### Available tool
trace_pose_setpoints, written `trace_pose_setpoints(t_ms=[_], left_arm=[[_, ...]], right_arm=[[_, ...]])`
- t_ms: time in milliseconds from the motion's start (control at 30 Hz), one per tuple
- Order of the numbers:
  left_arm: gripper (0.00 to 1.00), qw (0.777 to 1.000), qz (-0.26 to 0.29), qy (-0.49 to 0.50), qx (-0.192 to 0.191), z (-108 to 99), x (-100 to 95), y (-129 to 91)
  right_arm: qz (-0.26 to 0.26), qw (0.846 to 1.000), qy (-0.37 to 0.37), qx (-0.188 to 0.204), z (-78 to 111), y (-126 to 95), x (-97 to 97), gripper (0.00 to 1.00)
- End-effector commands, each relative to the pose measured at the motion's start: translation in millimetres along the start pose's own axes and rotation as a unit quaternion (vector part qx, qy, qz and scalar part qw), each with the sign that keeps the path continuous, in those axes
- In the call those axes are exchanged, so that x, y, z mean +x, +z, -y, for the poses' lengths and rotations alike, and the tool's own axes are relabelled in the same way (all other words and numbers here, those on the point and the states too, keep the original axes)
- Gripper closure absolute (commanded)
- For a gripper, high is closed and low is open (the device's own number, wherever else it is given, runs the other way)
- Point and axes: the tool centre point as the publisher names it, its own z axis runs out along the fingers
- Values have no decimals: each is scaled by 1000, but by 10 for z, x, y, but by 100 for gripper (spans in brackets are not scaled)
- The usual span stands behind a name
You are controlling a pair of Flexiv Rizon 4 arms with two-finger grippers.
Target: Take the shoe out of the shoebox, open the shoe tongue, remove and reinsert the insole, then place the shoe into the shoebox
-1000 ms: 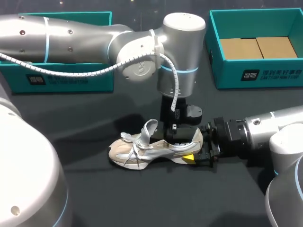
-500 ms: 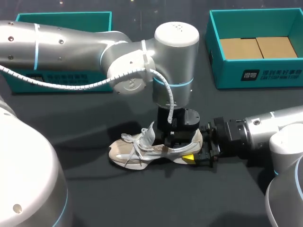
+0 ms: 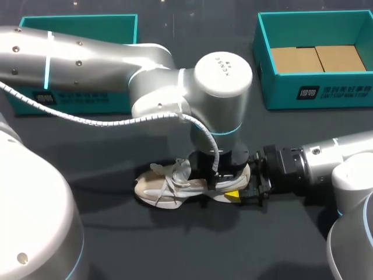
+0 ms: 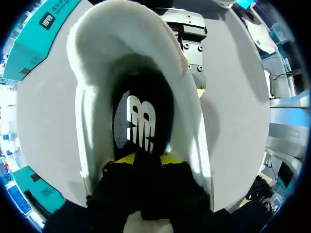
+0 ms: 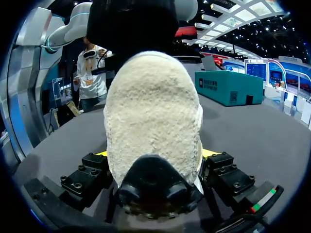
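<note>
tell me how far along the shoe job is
Done: the shoe lies on the table, out of the shoebox. In hand: the right end effector grips its heel while the left end effector is down inside the opening, over the insole. Left: insole out and back, shoe reboxed.

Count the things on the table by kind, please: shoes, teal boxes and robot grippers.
shoe: 1
teal boxes: 2
grippers (left gripper, right gripper): 2
Total: 5
</note>
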Motion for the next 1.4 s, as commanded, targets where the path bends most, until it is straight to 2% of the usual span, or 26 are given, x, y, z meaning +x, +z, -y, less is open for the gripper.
trace_pose_setpoints(t_ms=[33,67,300,833,1133,1400], left_arm=[[93,1000,-1,-9,-8,78,-159,153],[100,1000,-1,-11,-8,72,-176,151],[100,1000,-10,-17,3,-18,-221,88],[100,989,-106,-1,103,-324,-124,-316],[100,982,-129,17,140,-341,-51,-474],[100,976,-129,20,171,-206,-10,-643]], right_arm=[[0,1000,0,1,-30,1,17,100],[0,1000,0,1,-30,1,17,100],[0,1000,0,1,-30,1,17,100],[0,1000,0,1,-30,1,17,100],[0,1000,0,1,-30,1,17,100],[0,1000,0,1,-30,1,17,100]])
